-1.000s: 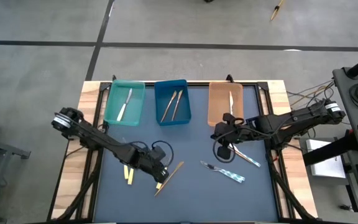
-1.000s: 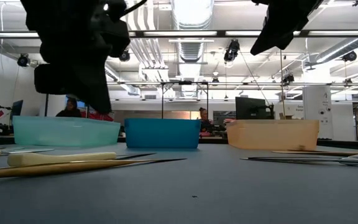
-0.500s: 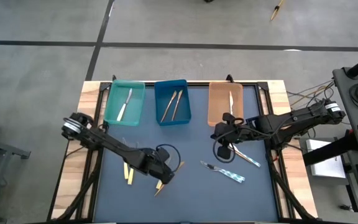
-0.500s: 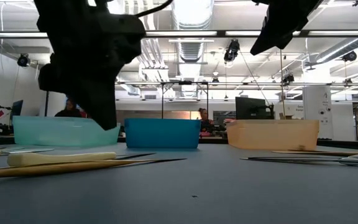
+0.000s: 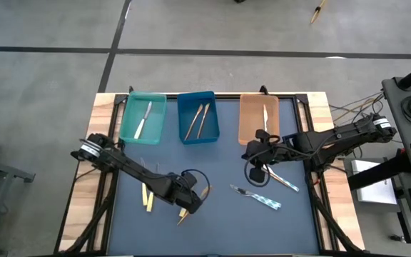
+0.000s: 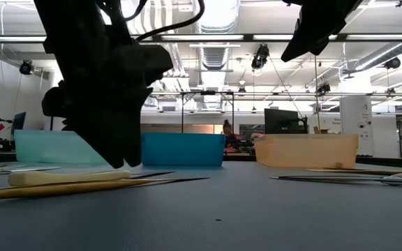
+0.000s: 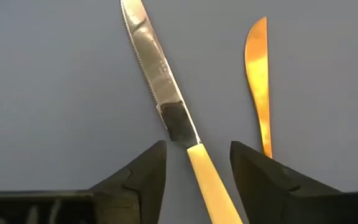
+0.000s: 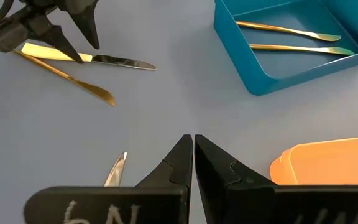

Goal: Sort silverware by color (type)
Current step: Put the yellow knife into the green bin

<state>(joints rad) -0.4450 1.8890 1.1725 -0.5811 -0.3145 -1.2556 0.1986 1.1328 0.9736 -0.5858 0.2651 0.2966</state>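
The cream-handled knife point(image 7: 166, 93) is lying lower-centre on the table point(image 5: 220, 207); we are straddling its handle with the left claw point(image 7: 197, 165), partly open and empty. The gold knife point(image 7: 258, 81) alongside risks being snagged. Right claw point(image 8: 193, 163) is idling closed, empty.

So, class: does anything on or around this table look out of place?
One tan utensil lies on the floor beyond the table, away from the trays. On the table itself nothing looks spilled or damaged; the left gripper is open over a cream-handled knife.
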